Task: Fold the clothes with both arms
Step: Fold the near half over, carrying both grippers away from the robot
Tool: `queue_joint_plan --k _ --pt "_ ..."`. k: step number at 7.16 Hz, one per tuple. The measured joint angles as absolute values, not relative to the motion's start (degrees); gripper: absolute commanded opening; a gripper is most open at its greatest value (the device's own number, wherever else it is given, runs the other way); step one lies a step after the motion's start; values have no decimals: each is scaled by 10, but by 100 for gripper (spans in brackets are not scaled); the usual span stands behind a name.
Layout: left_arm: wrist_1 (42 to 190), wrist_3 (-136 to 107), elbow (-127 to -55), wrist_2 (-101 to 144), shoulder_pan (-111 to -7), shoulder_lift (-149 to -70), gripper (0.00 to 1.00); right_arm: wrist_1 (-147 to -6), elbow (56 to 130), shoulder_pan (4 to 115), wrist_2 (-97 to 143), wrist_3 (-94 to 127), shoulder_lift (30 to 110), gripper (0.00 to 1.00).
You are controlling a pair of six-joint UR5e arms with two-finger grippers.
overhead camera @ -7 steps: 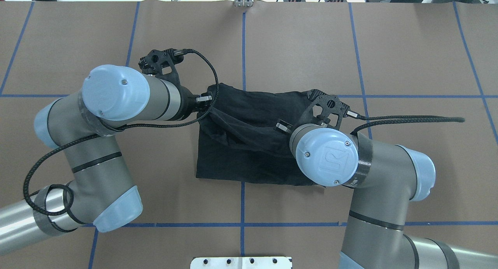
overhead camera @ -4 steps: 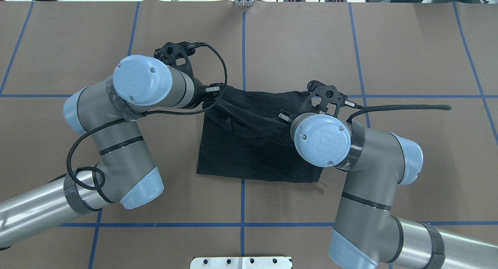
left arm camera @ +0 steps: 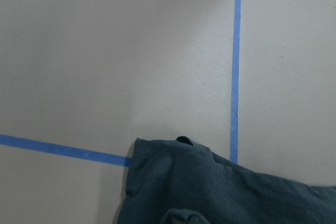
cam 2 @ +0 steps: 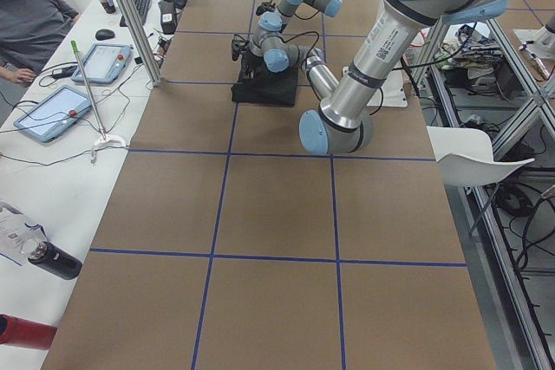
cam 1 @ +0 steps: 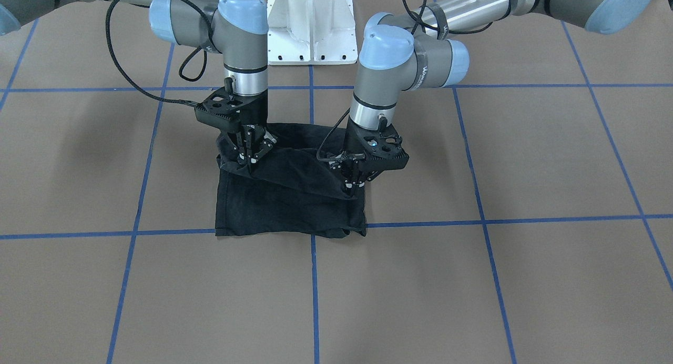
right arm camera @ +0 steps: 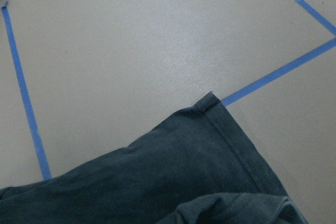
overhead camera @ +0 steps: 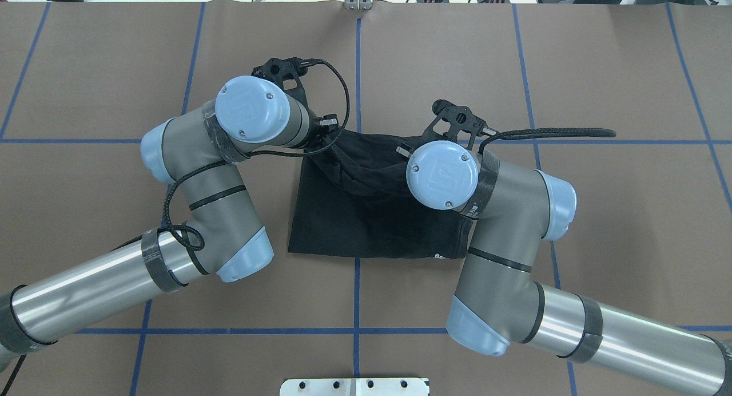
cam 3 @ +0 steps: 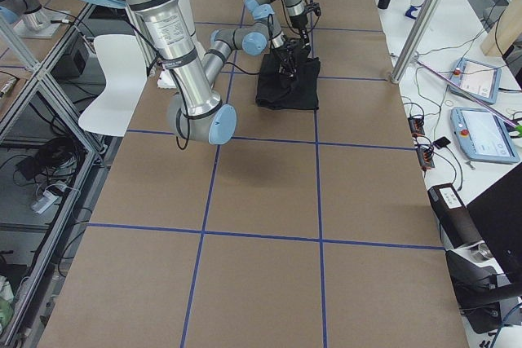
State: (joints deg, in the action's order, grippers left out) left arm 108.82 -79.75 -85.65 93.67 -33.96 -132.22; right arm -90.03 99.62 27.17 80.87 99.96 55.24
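The T-shirt (overhead camera: 366,224) lies at mid-table (overhead camera: 600,70), plain black side up, astride the centre blue tape line (overhead camera: 357,58) that runs away from me. Compared with a second ago, its raised edge is farther from me, and the slack cloth under it is gathered more tightly into ridges toward the far side. The near hem has also slid a little away from me, and a small scrap of white print now shows at its near right corner. Both my wrists have moved far and inward over that second.

The shirt's long axis runs left to right across the table. Its near hem lies flat and nearly straight, and its far edge sits about on the cross tape line. I cannot tell which end is the collar.

My left gripper (cam 1: 351,182) is clenched on the raised fold at the shirt's left end. My right gripper (cam 1: 248,153) is clenched on the same fold toward the right end. The cloth sags between them. My left gripper is the farther out of the two, so the held edge slants slightly. Both point down at a slant.

My right wrist view shows a stitched corner of the shirt flat on the brown surface beside the tape. The white pedestal base (cam 1: 310,32) stands behind, at my near edge.
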Motion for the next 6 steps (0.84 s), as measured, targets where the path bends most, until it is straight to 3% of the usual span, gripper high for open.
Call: queue_joint_plan --k 2,6 --pt "1108 -790 -820 926 -340 -1325 0 -854 952 284 813 987 549 0" --pt "1111 -786 -810 923 -341 -1328 0 -841 937 298 823 970 549 0"
